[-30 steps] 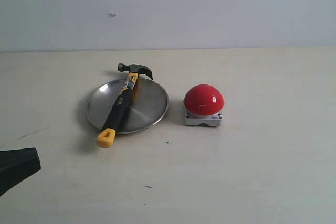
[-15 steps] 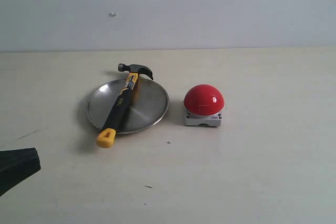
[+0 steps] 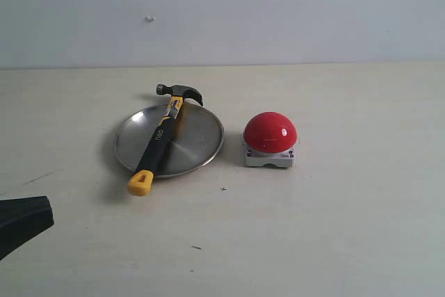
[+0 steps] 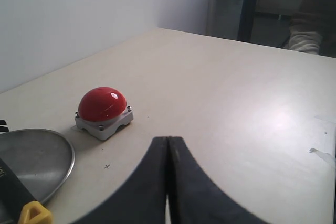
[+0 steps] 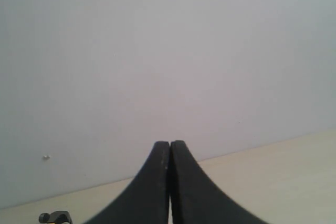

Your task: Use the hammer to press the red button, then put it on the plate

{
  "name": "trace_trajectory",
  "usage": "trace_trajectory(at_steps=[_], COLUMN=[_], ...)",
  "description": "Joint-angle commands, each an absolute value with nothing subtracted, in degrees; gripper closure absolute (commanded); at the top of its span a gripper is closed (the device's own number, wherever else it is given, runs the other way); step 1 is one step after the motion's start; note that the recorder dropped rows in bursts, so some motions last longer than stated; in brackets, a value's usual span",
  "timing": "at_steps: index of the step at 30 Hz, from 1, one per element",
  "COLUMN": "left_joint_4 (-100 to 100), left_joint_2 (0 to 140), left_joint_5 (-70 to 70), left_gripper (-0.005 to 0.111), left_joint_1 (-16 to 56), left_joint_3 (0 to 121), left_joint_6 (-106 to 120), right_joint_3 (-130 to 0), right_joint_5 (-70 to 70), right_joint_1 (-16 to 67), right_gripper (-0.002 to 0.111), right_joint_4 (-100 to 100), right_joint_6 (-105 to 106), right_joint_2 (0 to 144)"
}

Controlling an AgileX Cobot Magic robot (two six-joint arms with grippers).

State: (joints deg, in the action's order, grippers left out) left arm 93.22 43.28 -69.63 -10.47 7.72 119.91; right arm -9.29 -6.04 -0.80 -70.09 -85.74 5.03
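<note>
Our hammer (image 3: 161,137) lies across the plate (image 3: 201,140). Its black handle runs over the dish, the dark head sits just past the far rim, and the yellow end hangs over the near rim above the desk (image 3: 334,227). The red button (image 3: 270,131) stands just beside the plate on its grey base, apart from both.

Our left hand (image 4: 168,148) is closed with its fingers pressed together and holds nothing. It hovers well above the front left of the desk, well apart from the hammer. Our right hand (image 5: 169,148) is also closed and empty. It points at the wall (image 5: 157,51) and does not show in the exterior view.

From this layout alone we cannot tell whether the button has been pressed. If it has, we judge the job done, and our only care is to keep both hands clear of the plate so the overhanging handle is not nudged.

If it has not, the left hand is the nearer one. We would open it wide first, then come down over the middle of the black handle with the fingers across its length. We should lift it straight up so the head does not drag the light dish along. To press the button, we would bring the flat face of the head down onto the top of the dome, not its sloping side, where it could slip.
</note>
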Motion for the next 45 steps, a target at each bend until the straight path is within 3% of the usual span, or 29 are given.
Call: trace_trajectory(at_steps=[1,5,14,27,33,45], left_joint_4=[93.52,93.52,93.52,93.52,93.52,93.52], left_joint_2=[43.1,43.1,43.1,43.1,43.1,43.1], left_joint_5=[-69.96,-69.96,-69.96,-69.96,-69.96,-69.96], left_gripper=[0.107,0.107,0.107,0.107,0.107,0.107], left_joint_1=[-10.21,-10.21,-10.21,-10.21,-10.21,-10.21], left_joint_3=[7.99,7.99,7.99,7.99,7.99,7.99], left_joint_6=[120.08,120.08,120.08,120.08,120.08,120.08], right_joint_3=[-8.98,-7.14,-4.94,0.0,0.0,0.0], right_joint_5=[-6.3,-4.56,-3.99,4.41,1.67,0.54], right_joint_1=[-1.15,-1.15,-1.15,-1.15,-1.15,-1.15], right_gripper=[0.108,0.108,0.108,0.108,0.108,0.108], right_joint_4=[-70.59,-65.97,-6.56,-2.85,12.92,12.91], right_joint_6=[-85.16,-79.46,-16.52,-11.55,0.6,0.0], right_joint_2=[4.77,5.01,4.9,2.61,1.39,1.39])
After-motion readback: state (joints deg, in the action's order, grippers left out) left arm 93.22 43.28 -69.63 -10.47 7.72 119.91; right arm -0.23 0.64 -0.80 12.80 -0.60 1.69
